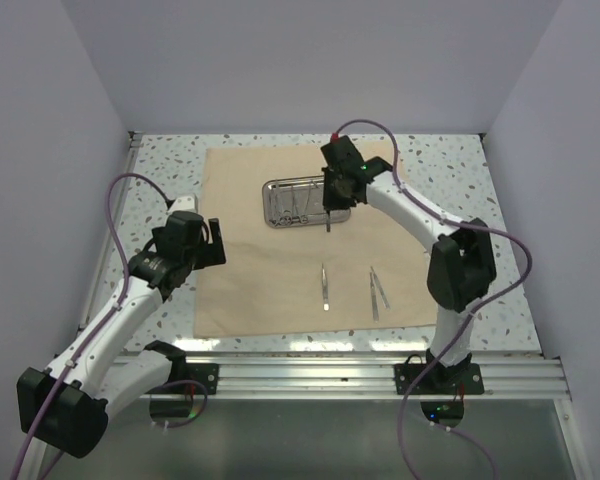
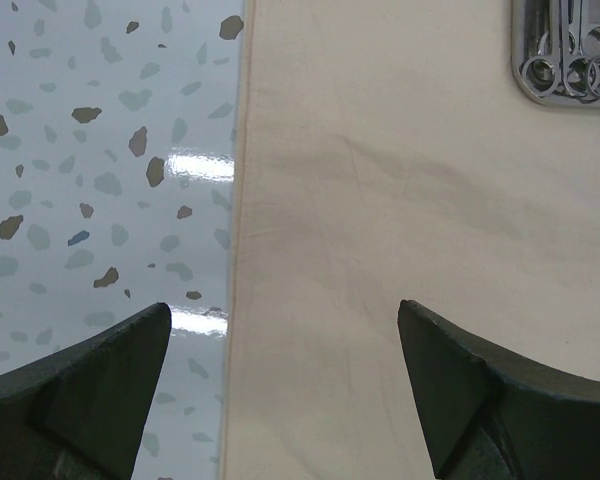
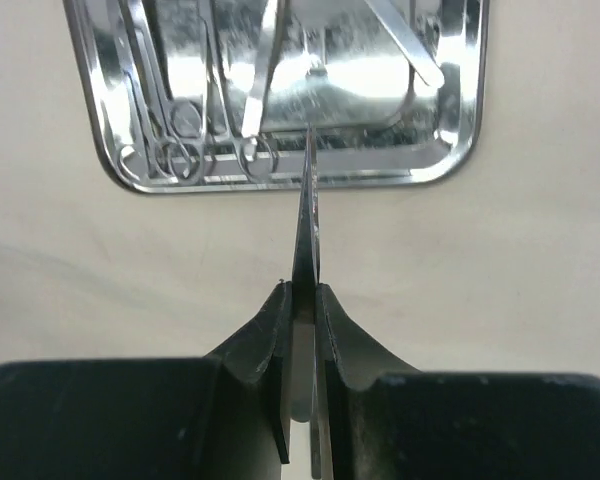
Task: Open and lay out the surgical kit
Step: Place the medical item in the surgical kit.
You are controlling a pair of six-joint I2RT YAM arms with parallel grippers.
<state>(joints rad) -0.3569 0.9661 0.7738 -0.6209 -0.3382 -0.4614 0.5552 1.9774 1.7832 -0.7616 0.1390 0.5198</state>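
Note:
The tan cloth wrap (image 1: 280, 270) lies spread flat on the table. The steel tray (image 1: 276, 214) sits on its far half and holds scissors and forceps (image 1: 298, 203); they also show in the right wrist view (image 3: 180, 150). Three silver instruments lie on the cloth nearer me, one (image 1: 323, 286) to the left of the other (image 1: 377, 293) two. My right gripper (image 1: 327, 210) is shut on a thin pair of tweezers (image 3: 307, 210), held above the tray's near edge (image 3: 280, 182). My left gripper (image 1: 216, 243) is open and empty over the cloth's left edge (image 2: 238, 250).
The speckled table top (image 1: 165, 180) shows around the cloth. White walls close in the left, back and right sides. An aluminium rail (image 1: 330, 375) runs along the near edge. The tray's corner shows in the left wrist view (image 2: 570, 70).

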